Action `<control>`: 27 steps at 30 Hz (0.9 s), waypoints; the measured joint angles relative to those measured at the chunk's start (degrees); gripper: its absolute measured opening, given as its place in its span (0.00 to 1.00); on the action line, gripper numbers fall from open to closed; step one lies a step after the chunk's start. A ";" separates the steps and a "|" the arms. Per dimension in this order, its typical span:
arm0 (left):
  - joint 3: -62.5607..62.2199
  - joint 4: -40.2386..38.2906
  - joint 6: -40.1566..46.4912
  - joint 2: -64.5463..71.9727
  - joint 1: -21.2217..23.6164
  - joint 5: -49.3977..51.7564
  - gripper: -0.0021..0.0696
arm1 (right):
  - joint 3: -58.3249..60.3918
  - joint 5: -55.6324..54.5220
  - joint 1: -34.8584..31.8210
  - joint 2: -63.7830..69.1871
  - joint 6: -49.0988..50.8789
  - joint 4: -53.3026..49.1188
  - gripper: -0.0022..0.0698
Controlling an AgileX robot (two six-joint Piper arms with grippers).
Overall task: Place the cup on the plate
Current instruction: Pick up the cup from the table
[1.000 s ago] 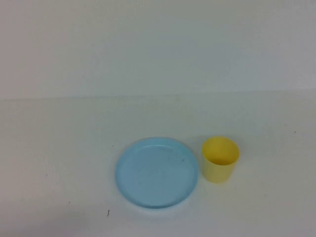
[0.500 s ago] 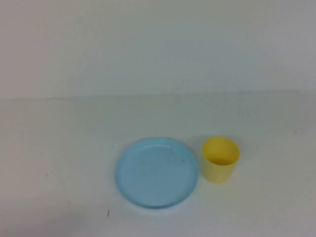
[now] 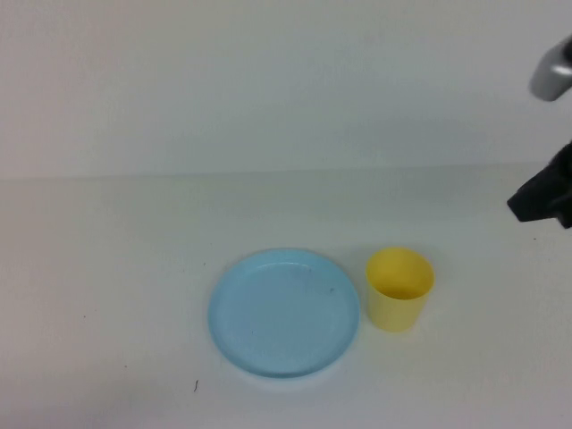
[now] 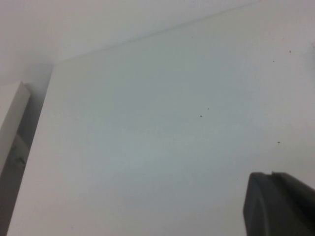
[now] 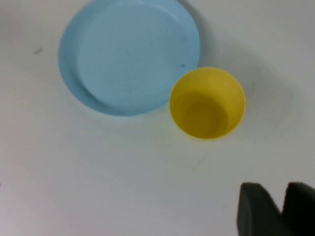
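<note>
The yellow cup (image 3: pixel 399 289) stands upright and empty on the white table, just right of the light blue plate (image 3: pixel 284 311), almost touching its rim. Both also show in the right wrist view, the cup (image 5: pixel 207 102) beside the plate (image 5: pixel 129 55). My right arm (image 3: pixel 543 195) reaches in at the right edge of the high view, above and to the right of the cup. My right gripper (image 5: pixel 278 189) is part open and empty, short of the cup. My left gripper (image 4: pixel 270 175) is shut and empty over bare table, and is out of the high view.
The white table (image 3: pixel 107 268) meets a pale wall at the back. In the left wrist view the table's side edge runs past a white block (image 4: pixel 12 118) beyond it.
My right arm has come into the high view at the right edge. The cup and plate have not moved.
</note>
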 joint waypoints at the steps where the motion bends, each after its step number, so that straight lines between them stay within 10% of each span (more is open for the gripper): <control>1: 0.00 0.00 0.00 0.00 0.00 0.00 0.03 | -1.33 0.26 1.46 2.02 2.85 -3.08 0.23; 6: 0.00 0.00 0.00 0.00 0.00 0.00 0.03 | -6.08 -0.47 6.80 10.78 10.72 -7.69 0.28; 14: 0.00 0.00 0.00 0.00 0.00 0.00 0.03 | -11.95 -1.26 7.56 21.05 19.25 -9.12 0.75; 27: 0.00 0.14 0.00 0.00 0.00 0.00 0.03 | -17.56 -1.61 7.56 32.82 20.70 -11.40 0.70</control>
